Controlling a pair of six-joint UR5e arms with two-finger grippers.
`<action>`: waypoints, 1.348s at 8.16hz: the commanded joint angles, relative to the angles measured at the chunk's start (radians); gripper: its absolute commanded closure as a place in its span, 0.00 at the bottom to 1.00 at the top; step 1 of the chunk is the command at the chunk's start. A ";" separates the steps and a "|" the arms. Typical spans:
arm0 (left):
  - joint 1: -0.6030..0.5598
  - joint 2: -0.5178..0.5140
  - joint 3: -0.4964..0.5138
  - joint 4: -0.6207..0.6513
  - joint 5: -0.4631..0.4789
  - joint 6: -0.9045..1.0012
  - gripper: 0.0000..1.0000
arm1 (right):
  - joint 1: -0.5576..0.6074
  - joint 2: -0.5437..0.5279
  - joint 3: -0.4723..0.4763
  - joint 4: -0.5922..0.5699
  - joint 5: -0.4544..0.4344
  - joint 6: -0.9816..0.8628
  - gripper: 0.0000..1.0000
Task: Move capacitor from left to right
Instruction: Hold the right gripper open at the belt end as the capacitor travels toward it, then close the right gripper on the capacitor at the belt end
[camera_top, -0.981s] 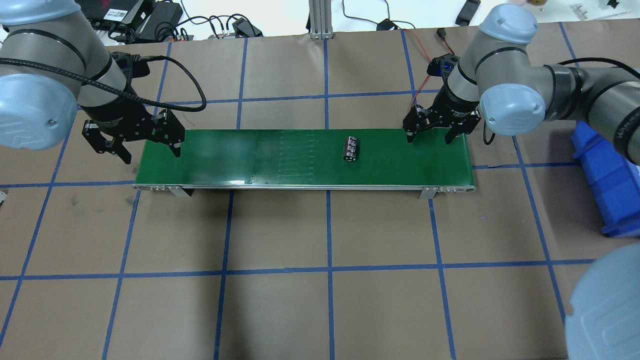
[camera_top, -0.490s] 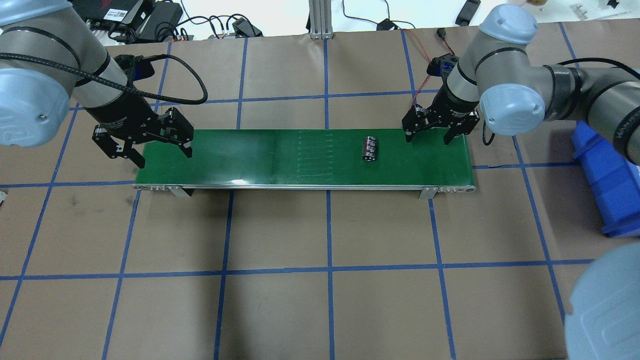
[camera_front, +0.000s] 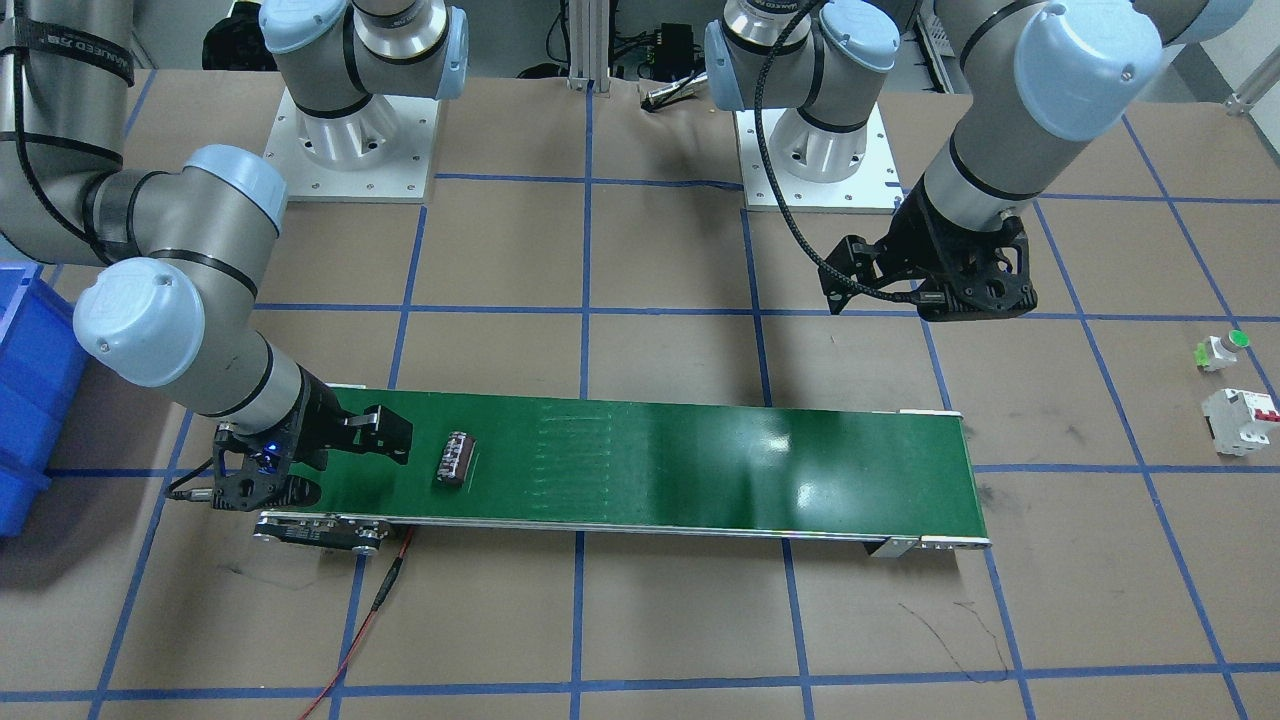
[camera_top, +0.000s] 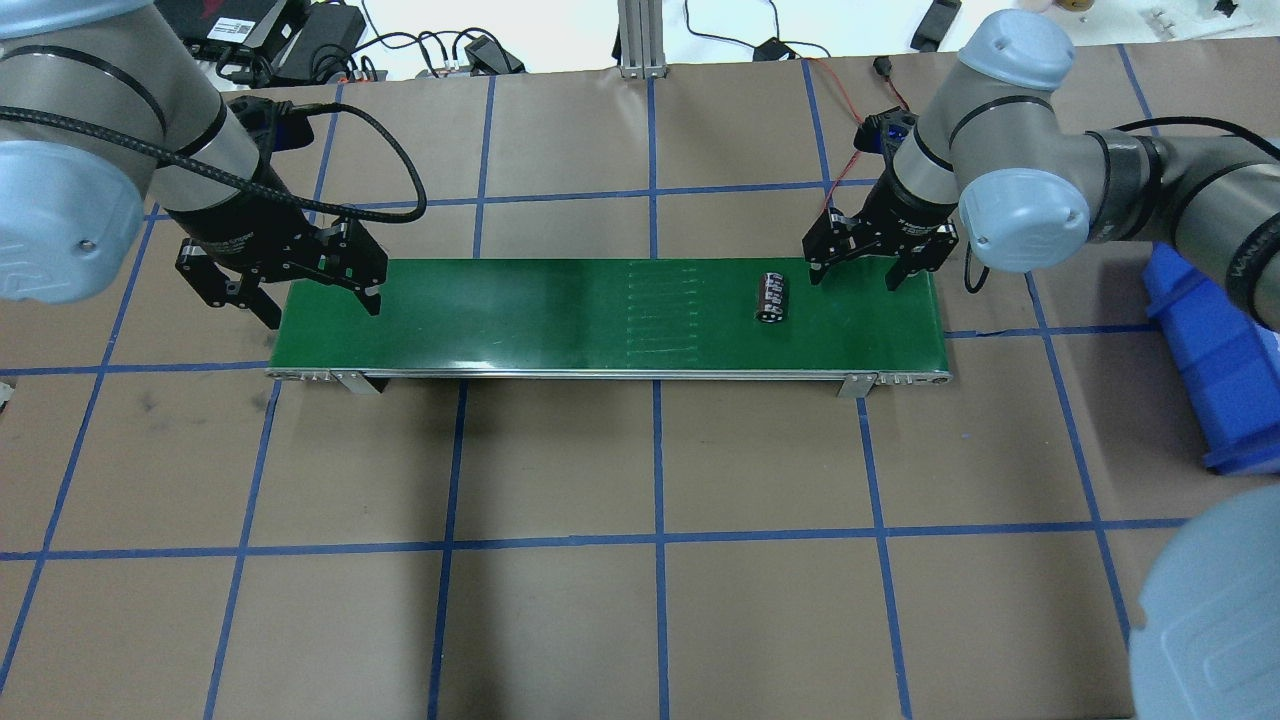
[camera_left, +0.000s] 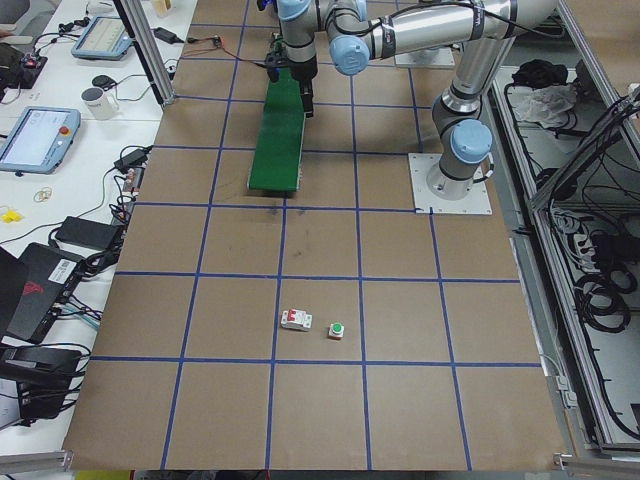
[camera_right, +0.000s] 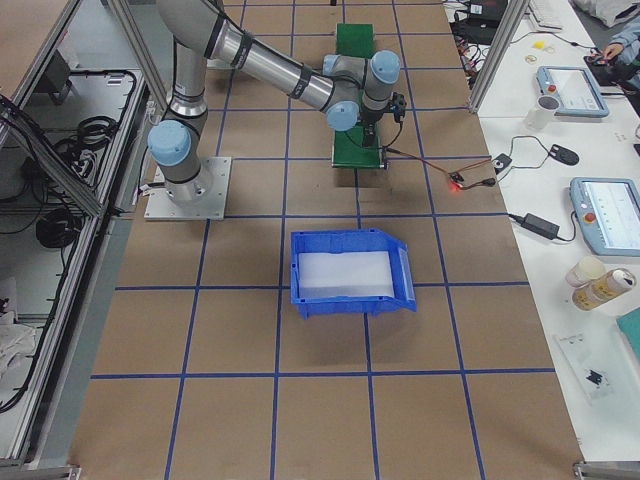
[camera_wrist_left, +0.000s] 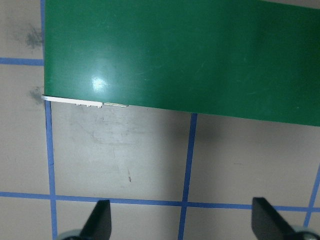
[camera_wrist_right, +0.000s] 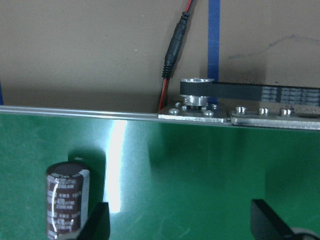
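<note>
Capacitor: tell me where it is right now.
In the overhead view the capacitor lies on the green conveyor belt near its right end, just left of the open right gripper.

Pale print on the capacitor (camera_wrist_right: 67, 200) sleeve, too blurred for reading; no other legible text

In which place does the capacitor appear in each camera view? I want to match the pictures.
Front-facing: capacitor on the left part of the green conveyor belt.
Overhead: capacitor on the belt's right part, just left of the right gripper.
Exterior left: too small to tell.
Exterior right: cannot make it out.
Left wrist: not in it.
Right wrist: capacitor at lower left, on the belt.
Shared landmark: the green conveyor belt.
</note>
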 joint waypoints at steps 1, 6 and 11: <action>-0.096 -0.002 0.008 0.039 0.018 0.001 0.00 | 0.001 0.000 0.000 0.000 0.002 0.008 0.00; -0.098 0.006 0.012 0.047 0.031 -0.002 0.00 | 0.001 0.003 0.000 -0.003 -0.001 0.007 0.00; -0.100 0.006 0.009 0.045 0.031 0.003 0.00 | 0.001 0.006 -0.003 -0.011 -0.098 0.002 1.00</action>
